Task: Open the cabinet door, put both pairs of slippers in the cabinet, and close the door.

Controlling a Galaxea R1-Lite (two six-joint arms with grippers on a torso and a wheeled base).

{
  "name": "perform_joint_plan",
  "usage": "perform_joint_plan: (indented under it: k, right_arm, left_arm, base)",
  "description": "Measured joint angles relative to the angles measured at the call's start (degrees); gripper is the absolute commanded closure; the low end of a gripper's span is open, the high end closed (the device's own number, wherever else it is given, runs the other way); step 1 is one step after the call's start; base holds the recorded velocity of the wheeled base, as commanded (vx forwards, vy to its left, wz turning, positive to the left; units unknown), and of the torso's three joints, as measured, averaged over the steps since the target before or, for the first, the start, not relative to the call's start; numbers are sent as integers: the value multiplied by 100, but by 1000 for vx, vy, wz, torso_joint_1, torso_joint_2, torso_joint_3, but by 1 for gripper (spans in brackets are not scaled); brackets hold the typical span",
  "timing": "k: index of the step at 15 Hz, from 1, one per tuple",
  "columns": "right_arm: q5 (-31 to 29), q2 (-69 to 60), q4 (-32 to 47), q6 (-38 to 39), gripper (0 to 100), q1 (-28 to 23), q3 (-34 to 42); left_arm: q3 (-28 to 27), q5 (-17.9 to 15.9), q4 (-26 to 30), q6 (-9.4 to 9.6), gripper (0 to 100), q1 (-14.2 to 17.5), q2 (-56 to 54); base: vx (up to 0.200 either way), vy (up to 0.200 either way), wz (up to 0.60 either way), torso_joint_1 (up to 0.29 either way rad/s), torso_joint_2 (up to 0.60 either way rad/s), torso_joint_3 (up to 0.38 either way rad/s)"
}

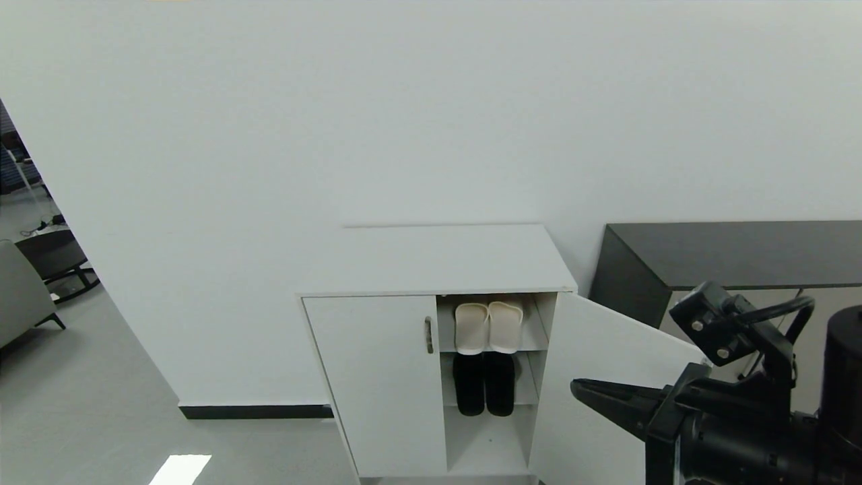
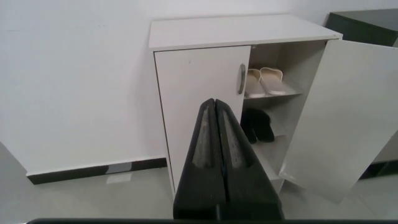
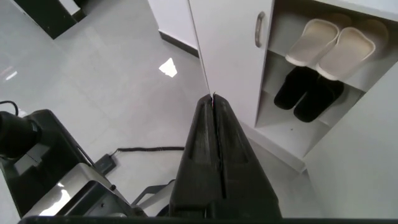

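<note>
Cabinet (image 1: 438, 261) against white wall (image 1: 404, 101), on grey floor (image 1: 87, 404), black table (image 1: 734, 252) beside.

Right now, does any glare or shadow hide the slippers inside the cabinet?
Head view: a bright reflection lies on the glossy grey floor, clear of the white wooden cabinet; the black pair of slippers sits in shelf shade yet reads distinct. Right wrist view: floor glare shows beyond the shut right tool; the cream pair of slippers is evenly lit.
</note>
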Motion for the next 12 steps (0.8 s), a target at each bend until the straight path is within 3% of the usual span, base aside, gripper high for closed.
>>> perform_joint_plan:
  k: [3, 7, 12]
  right_arm:
    - [-2, 10, 2, 0, 100, -30, 6]
    - [0, 79, -2, -28, 100, -391, -2]
    - [13, 633, -5, -293, 100, -2205, -249]
  left_arm:
    - [2, 0, 0, 0, 100, -2, 0]
    - [-1, -1, -2, 0, 100, 0, 0]
    - [2, 0, -2, -5, 100, -2, 0]
  base:
    - [-200, 0, 0, 20, 2, -2]
    - [0, 0, 0, 0, 0, 0]
    - [0, 0, 0, 0, 0, 0]
